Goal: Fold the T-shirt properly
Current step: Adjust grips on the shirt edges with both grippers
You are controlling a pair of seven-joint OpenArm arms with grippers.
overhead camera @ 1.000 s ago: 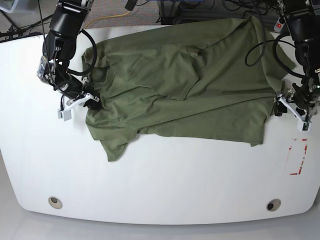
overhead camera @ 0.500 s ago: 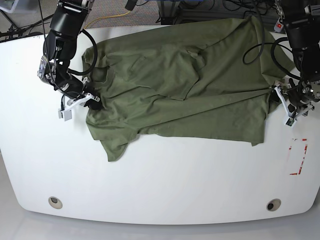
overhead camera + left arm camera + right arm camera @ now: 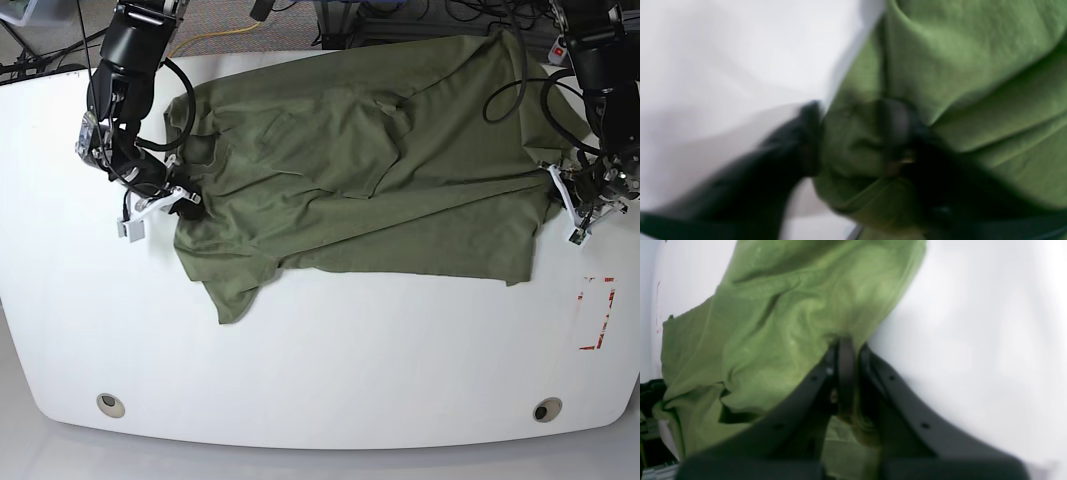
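Note:
The olive-green T-shirt [image 3: 360, 180] lies wrinkled and partly folded over itself across the far half of the white table [image 3: 350, 350]. At its left edge my right gripper [image 3: 183, 205] is shut on the fabric. The right wrist view shows its black fingers [image 3: 846, 353] pressed together on the T-shirt [image 3: 773, 323] hem. My left gripper [image 3: 562, 195] sits at the shirt's right edge. In the blurred left wrist view its two fingertips [image 3: 810, 133] are still apart, closing around a bunch of the T-shirt [image 3: 973, 66].
A red rectangle outline [image 3: 597, 312] is marked on the table near the right edge. Two round holes [image 3: 111, 404] [image 3: 546, 409] sit near the front edge. Cables and equipment lie behind the table's far edge.
My left gripper moved in from the right, onto the shirt's right edge, and is still closing on the fabric there. That edge has shifted slightly right. The right arm has hardly moved.

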